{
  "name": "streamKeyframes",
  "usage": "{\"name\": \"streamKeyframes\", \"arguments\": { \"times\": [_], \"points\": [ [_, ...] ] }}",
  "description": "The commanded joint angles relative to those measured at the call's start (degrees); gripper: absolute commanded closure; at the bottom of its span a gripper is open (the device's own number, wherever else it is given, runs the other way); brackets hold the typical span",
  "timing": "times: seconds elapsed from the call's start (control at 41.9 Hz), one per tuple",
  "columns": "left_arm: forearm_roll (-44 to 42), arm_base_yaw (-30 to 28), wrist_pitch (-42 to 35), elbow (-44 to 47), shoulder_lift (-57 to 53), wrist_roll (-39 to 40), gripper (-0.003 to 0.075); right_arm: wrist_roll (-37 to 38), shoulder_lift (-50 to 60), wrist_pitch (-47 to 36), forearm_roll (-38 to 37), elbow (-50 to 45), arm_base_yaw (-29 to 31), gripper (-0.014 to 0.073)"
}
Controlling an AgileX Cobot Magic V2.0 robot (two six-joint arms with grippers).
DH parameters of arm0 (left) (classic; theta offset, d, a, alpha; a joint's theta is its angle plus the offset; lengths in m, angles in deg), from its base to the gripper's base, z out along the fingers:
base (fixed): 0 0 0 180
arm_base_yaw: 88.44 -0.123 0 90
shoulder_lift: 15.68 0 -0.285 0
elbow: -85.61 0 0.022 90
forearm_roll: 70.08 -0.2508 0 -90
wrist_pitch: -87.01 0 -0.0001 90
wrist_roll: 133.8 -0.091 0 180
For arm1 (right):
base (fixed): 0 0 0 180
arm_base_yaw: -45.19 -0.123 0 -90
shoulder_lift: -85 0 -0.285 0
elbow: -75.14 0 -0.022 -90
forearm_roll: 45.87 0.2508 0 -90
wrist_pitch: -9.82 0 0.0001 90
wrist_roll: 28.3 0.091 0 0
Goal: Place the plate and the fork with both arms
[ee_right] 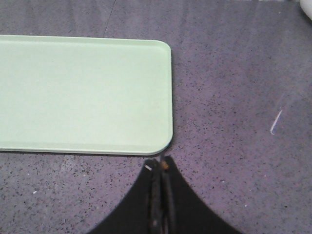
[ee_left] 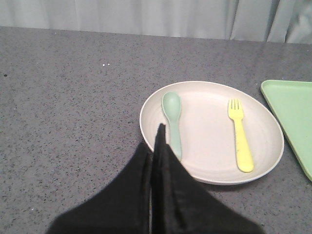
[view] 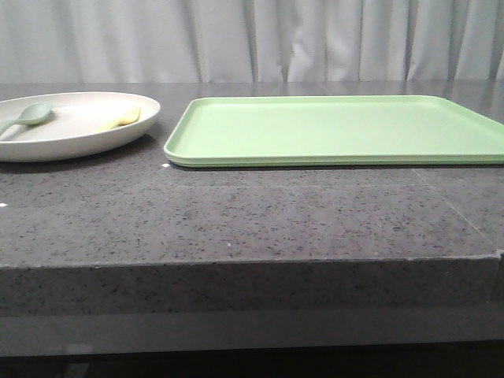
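The cream plate (view: 71, 140) sits on the dark stone table at the far left, and shows whole in the left wrist view (ee_left: 209, 161). On it lie the pale yellow fork (ee_left: 241, 136) and a sage-green spoon (ee_left: 172, 117), side by side; the front view shows the fork (view: 126, 117) too. My left gripper (ee_left: 159, 134) is shut and empty, its tips over the plate's near rim beside the spoon handle. My right gripper (ee_right: 160, 165) is shut and empty, just off the corner of the light green tray (ee_right: 83, 97). Neither gripper shows in the front view.
The light green tray (view: 339, 130) lies flat to the right of the plate, with nothing on it. The table's front edge (view: 252, 264) runs across the front view. White curtains hang behind the table.
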Motion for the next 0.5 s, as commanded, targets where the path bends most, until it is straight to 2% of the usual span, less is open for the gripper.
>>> {"name": "streamKeyframes", "arguments": {
  "times": [0.0,0.072,0.143,0.215,0.287,0.358,0.478],
  "points": [
    [-0.2,0.4,-4.8,-2.0,0.5,0.4,0.0727,-0.1,-0.5,-4.4,-0.3,1.9,0.2,0.0649],
    [-0.4,0.4,-4.9,-2.0,0.5,0.4,0.0646,-0.1,-0.5,-4.5,-0.3,1.9,0.2,0.0567],
    [-1.2,0.4,-5.0,-2.0,0.5,0.4,0.0467,-0.1,-0.5,-4.5,-0.3,1.9,0.2,0.0416],
    [-2.7,0.4,-5.2,-2.0,0.5,0.4,0.0279,-0.1,-0.5,-4.5,-0.3,1.9,0.2,0.022],
    [-2.7,0.4,-5.9,-2.0,0.5,0.4,0.0144,-0.1,-0.5,-4.6,-0.3,1.9,0.2,0.009],
    [-2.7,0.4,-6.0,-2.0,0.5,0.4,0.0115,-0.1,-0.5,-4.6,-0.3,1.9,0.2,0.0025],
    [-2.7,0.4,-6.0,-2.0,0.5,0.4,0.0135,-0.1,-0.5,-4.6,-0.3,1.9,0.2,0.0021]
  ]
}}
